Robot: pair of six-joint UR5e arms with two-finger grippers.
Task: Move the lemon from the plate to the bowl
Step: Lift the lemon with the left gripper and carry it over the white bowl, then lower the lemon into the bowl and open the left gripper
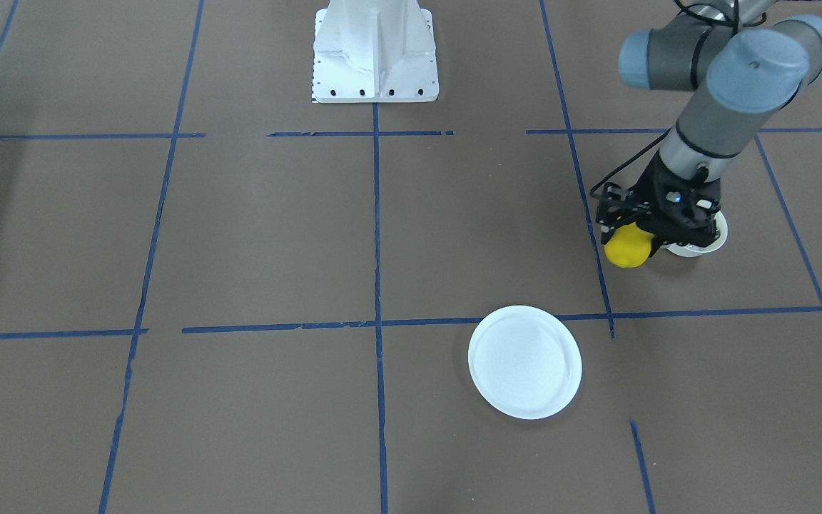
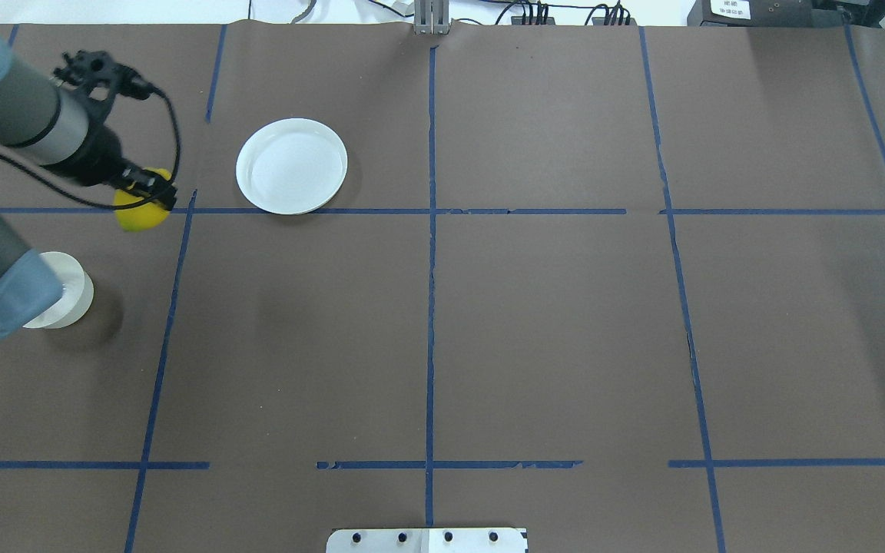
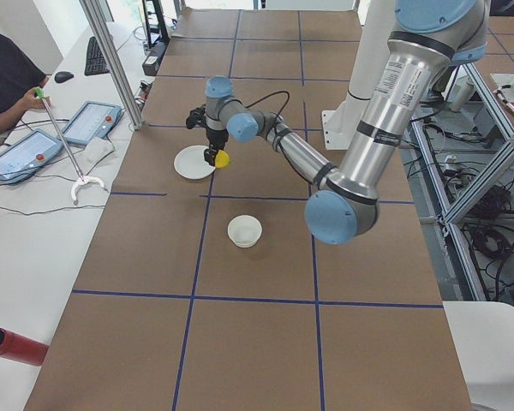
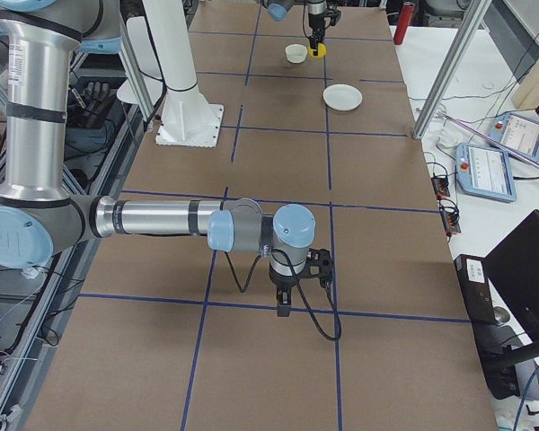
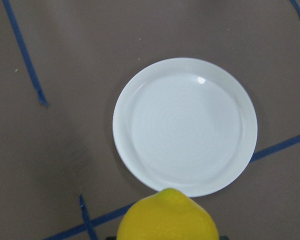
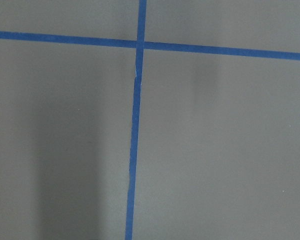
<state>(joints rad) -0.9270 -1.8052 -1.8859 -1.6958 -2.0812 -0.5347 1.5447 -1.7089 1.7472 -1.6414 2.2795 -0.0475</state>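
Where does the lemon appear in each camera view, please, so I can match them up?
Front-facing: the lemon sits right of centre, upper half.
Overhead: far left, upper half.
Exterior left: left of centre, upper half.
Exterior right: near the top, just right of centre.
Left wrist: bottom edge, centre.
Right wrist: not in view.
Shared landmark: the empty plate, near the lemon.

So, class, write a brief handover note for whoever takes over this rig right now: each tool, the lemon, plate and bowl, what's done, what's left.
Left tool: shut on the lemon, held above the table.
Right tool: far from the job; open or shut cannot be told.
Plate: empty.
Bowl: apart from the plate, no lemon in it.
Done: lemon lifted off the plate.
Left: carry it over the bowl and release.
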